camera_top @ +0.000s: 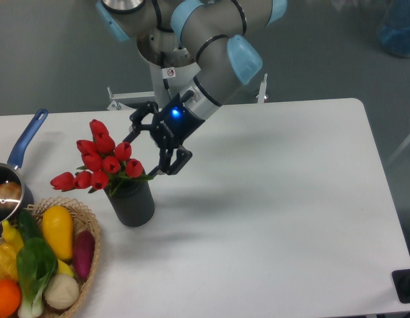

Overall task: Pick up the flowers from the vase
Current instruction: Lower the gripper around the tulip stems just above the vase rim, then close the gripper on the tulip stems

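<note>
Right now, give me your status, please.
Gripper open, beside the flowers. Flowers in the vase, not grasped. Nothing in the way.

arm: reaching left | gripper: jaws spread, empty
</note>
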You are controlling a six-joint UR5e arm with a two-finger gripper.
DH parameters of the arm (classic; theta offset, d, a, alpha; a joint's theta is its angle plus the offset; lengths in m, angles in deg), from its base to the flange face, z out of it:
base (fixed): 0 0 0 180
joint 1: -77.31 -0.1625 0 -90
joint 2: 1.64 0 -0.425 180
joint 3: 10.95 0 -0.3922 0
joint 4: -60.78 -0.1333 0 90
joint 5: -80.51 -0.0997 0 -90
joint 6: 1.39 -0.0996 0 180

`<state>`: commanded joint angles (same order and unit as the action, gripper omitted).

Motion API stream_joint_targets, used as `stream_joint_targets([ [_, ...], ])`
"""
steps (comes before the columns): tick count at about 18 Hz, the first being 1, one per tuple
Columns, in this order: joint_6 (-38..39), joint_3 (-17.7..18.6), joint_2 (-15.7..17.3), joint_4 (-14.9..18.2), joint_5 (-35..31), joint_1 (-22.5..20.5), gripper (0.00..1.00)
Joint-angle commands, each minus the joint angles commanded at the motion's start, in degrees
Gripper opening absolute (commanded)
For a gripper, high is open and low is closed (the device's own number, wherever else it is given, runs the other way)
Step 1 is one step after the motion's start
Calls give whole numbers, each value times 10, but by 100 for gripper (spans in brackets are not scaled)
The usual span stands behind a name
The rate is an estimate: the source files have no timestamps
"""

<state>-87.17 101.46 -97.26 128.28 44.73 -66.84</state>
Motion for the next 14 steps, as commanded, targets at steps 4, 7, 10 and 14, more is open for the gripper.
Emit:
stream_joint_targets([
  [4, -1, -3, -23, -5, 14, 11, 100],
  [7, -2, -3, -31, -5, 19, 11, 100],
  [10, -2, -2, -33, -4, 28, 11, 100],
  [14, -6, -2, -37, -4, 33, 9, 75],
])
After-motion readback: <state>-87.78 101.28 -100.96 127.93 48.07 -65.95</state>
